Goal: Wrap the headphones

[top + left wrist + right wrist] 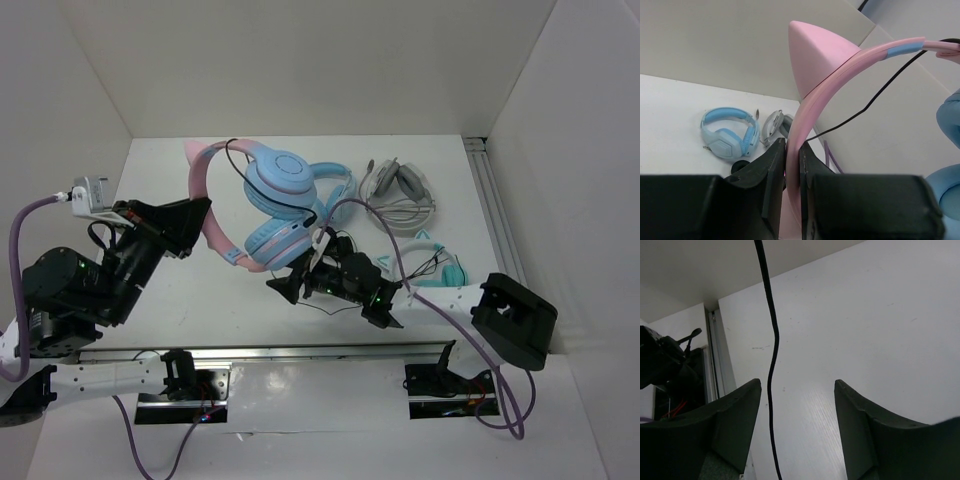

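Observation:
The headphones [275, 195] have a pink cat-ear headband [200, 170] and light blue ear cups, and they are held up off the table. My left gripper [203, 213] is shut on the headband, which shows pinched between its jaws in the left wrist view [793, 155], below one cat ear [815, 60]. The thin black cable [875, 97] loops over the cups and trails down. My right gripper [287, 287] is open below the cups. In the right wrist view the cable [772, 365] hangs between its open fingers, close to the left one, untouched.
An all-light-blue pair [335, 180] lies behind the held one and also shows in the left wrist view [727, 132]. A grey-white pair [398, 195] and a teal-and-white pair [440, 268] lie at the right. White walls enclose the table; a metal rail [492, 200] runs along the right side.

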